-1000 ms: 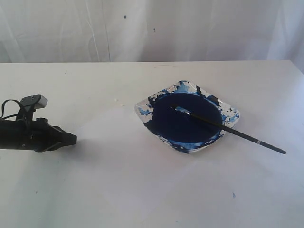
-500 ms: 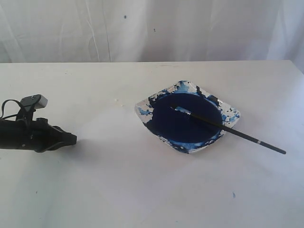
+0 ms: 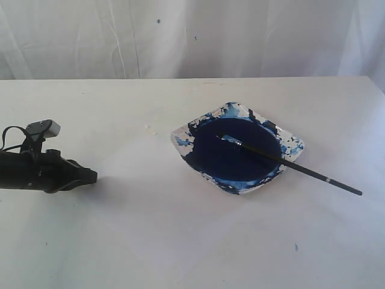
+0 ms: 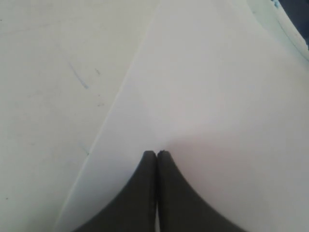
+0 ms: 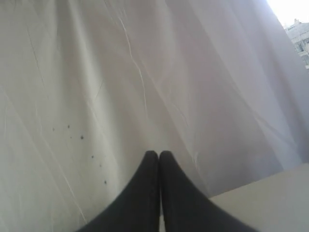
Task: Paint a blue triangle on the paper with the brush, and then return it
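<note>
The brush (image 3: 289, 164) lies across the paint dish (image 3: 293, 143), bristles in the dark blue paint, handle sticking out over the table toward the right. No gripper touches it. My left gripper (image 3: 91, 176) hovers low at the left, shut and empty, well apart from the dish. In the left wrist view its tip (image 4: 157, 153) is over the paper (image 4: 217, 96), whose edge runs diagonally beside it. No blue triangle is in view. My right gripper (image 5: 159, 153) is shut and empty, facing the curtain, and is out of the exterior view.
A white curtain (image 3: 192, 36) hangs behind the table's far edge. A small blue paint speck (image 3: 295, 247) marks the tabletop at the front right. A corner of the dish (image 4: 289, 19) shows in the left wrist view.
</note>
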